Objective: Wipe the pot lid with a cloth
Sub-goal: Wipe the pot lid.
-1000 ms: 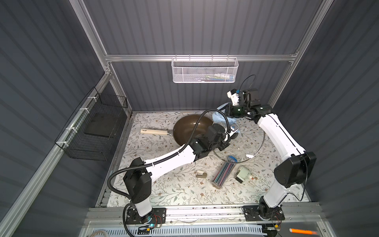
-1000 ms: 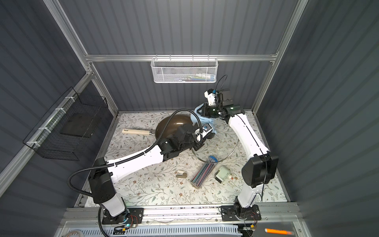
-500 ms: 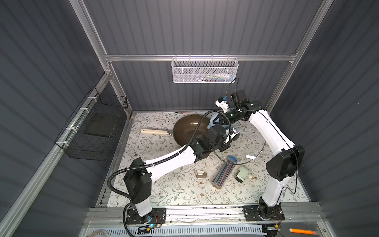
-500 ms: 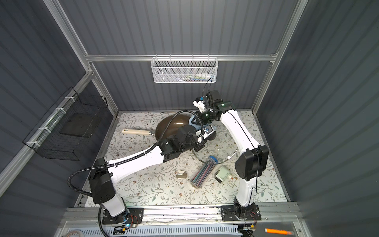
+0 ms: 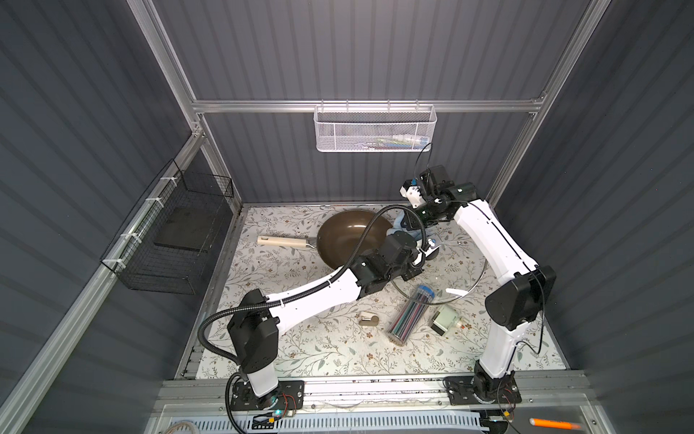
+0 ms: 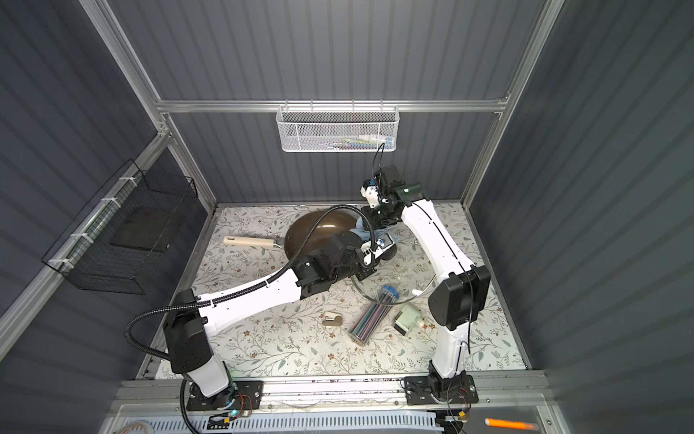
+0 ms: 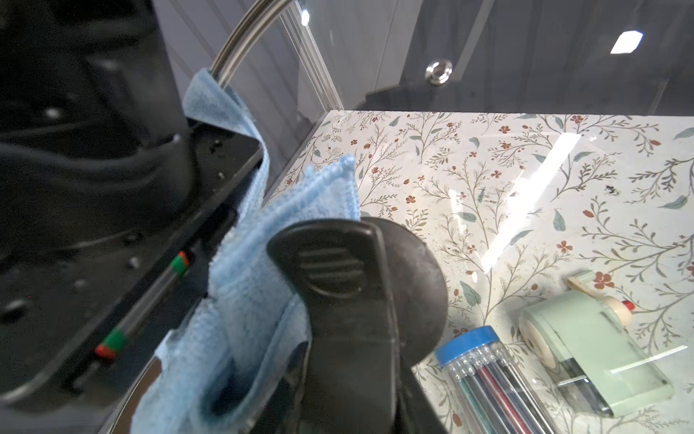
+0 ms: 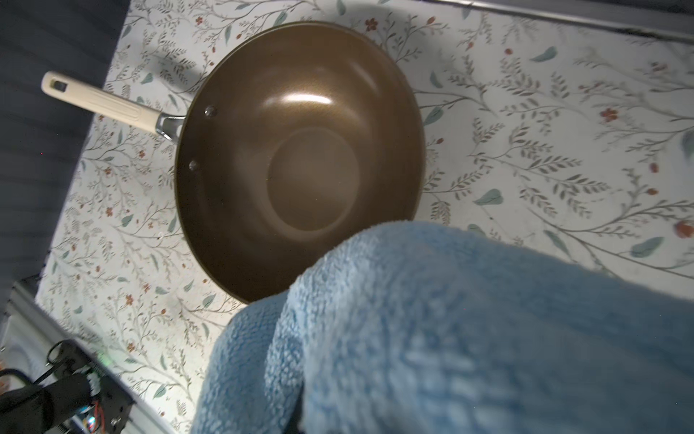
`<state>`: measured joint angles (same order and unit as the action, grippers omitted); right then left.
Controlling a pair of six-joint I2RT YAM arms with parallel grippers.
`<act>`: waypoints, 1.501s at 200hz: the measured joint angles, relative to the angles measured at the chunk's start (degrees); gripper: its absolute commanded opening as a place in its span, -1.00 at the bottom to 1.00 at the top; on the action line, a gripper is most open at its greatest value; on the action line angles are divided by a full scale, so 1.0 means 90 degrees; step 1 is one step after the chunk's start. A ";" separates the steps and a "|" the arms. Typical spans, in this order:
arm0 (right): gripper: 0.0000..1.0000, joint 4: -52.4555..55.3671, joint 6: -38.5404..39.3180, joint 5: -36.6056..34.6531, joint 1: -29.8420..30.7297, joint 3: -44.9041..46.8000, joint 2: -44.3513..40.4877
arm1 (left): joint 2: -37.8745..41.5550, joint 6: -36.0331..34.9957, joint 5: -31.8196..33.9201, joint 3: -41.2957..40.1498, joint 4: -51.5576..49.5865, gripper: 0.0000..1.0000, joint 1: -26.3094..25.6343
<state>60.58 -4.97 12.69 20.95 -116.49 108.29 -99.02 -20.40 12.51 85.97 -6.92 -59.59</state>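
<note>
Above the far right of the table, the left hand clamped the pot lid by its handle; the right hand pinched the cloth against its rim.

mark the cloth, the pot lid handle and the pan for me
cloth (image 8: 469,330), right wrist view, on its fluffy blue bulk.
pot lid handle (image 7: 417,278), left wrist view, on the black knob.
pan (image 8: 300,161), right wrist view, on its brown inner bowl.
</note>
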 measured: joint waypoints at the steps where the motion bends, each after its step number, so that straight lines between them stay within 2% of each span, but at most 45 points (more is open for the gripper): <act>1: -1.00 -0.0007 -0.0002 -0.0017 -0.0002 0.0000 -0.0005 | 0.0000 0.0000 0.0005 0.0000 0.0000 -1.00 0.0000; 39: -1.00 -0.0401 -0.0175 -0.0697 -0.0185 0.0155 -0.0369 | -0.0092 -0.0002 0.0257 0.0012 0.0017 -1.00 -0.0015; 102: -1.00 -0.1001 -0.0588 -0.1292 -0.0974 0.1855 -0.2273 | -0.0372 -0.0049 0.1161 0.0185 0.0051 -1.00 0.0024; 139: -1.00 -0.1112 -0.0882 -0.1236 -0.0979 0.3079 -0.3033 | -0.0741 -0.0046 0.1379 0.0520 0.0058 -1.00 0.0168; 177: -1.00 -0.1302 -0.1292 -0.0454 -0.0920 0.4299 -0.3779 | -0.0916 0.0012 0.1472 0.0758 0.0061 -1.00 0.0379; 216: -1.00 -0.1736 -0.1583 0.0029 -0.0651 0.4427 -0.3861 | -0.0918 0.0141 0.1503 0.0962 0.0112 -1.00 0.0481; 238: -1.00 -0.2127 -0.1734 0.0282 -0.0233 0.4342 -0.3638 | -0.0918 0.0199 0.1520 0.0976 0.0182 -1.00 0.0466; 257: -1.00 -0.2273 -0.1809 0.0306 0.0012 0.4248 -0.3322 | -0.0911 0.0226 0.1571 0.0976 0.0202 -1.00 0.0471; 300: -1.00 -0.2348 -0.1853 0.0112 0.0036 0.4214 -0.3079 | -0.0804 0.0226 0.1717 0.0838 0.0267 -1.00 0.0503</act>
<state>39.44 -21.65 13.69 21.28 -78.56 80.58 -106.26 -18.37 27.97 93.51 -4.51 -55.07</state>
